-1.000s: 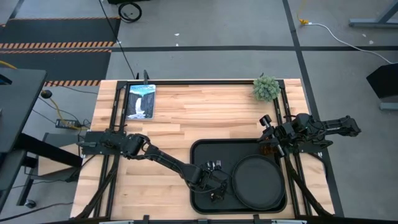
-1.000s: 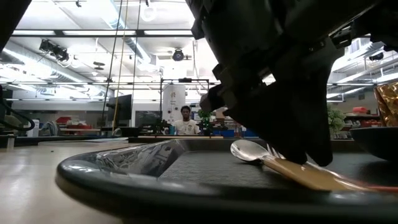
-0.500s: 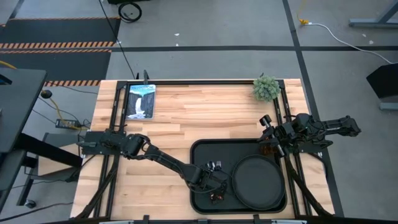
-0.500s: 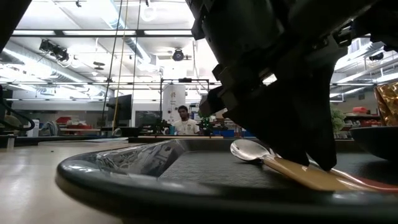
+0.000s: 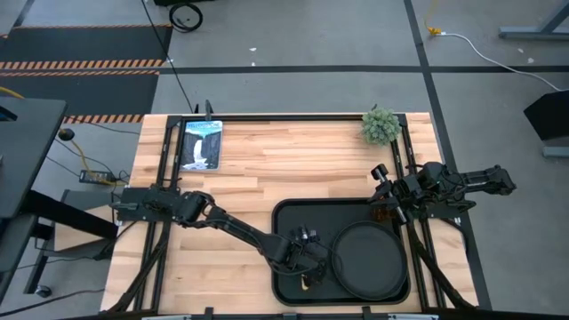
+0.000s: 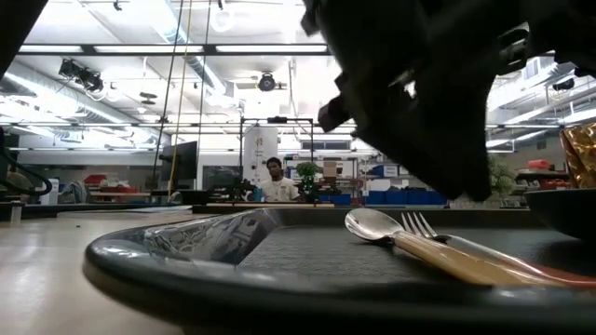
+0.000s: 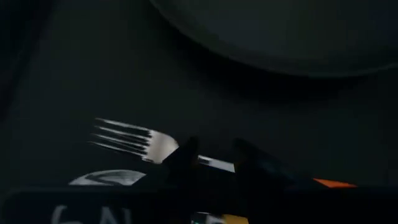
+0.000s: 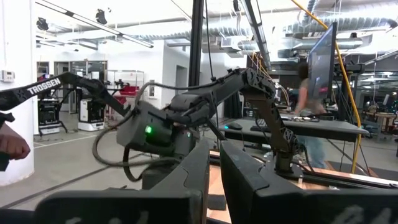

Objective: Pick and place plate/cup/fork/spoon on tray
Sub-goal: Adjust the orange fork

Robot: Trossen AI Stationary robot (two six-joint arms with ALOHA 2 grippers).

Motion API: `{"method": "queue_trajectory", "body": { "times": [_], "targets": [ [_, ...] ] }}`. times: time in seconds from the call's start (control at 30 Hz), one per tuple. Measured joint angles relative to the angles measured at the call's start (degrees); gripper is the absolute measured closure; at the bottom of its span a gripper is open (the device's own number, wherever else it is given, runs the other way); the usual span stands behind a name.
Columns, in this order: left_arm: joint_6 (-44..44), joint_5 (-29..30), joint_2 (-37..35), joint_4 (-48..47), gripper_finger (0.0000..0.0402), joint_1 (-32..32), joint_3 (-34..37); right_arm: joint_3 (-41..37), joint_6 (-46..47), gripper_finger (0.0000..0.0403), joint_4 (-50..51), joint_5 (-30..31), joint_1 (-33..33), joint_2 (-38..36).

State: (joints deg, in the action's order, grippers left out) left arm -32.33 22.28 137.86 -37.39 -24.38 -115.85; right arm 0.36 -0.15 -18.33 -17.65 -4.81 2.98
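The black tray lies at the table's near edge. The round black plate rests in its right half. The spoon and the fork lie side by side, flat on the tray floor left of the plate. My left gripper hovers just above them, slightly open and empty. In its wrist view the fork's tines and neck show beyond its fingers. The amber cup stands at the tray's far right corner. My right gripper is shut beside and above it.
A small green plant stands at the far right of the table and a picture card lies at the far left. Bare wood lies between them. A person stands in the room beyond the table.
My left gripper has risen and moved toward the far side, over the heads of the cutlery. It now stands clear of the fork. The fork and the spoon stay lying where they were, and the fork's tines have come into view.
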Motion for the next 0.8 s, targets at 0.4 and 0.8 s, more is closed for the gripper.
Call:
{"method": "queue_trajectory", "body": {
  "times": [0.4, 0.8],
  "targets": [
    [-5.6, -1.9, 1.6, -1.0, 0.0336, 3.2, 0.0, 0.0, 0.0, 0.0357, 0.0, 0.0, 0.0, 0.0],
    [-6.0, -4.6, 2.0, -0.6, 0.0358, 2.3, 0.0, 0.0, 0.0, 0.0357, 0.0, 0.0, 0.0, 0.0]
  ]
}}
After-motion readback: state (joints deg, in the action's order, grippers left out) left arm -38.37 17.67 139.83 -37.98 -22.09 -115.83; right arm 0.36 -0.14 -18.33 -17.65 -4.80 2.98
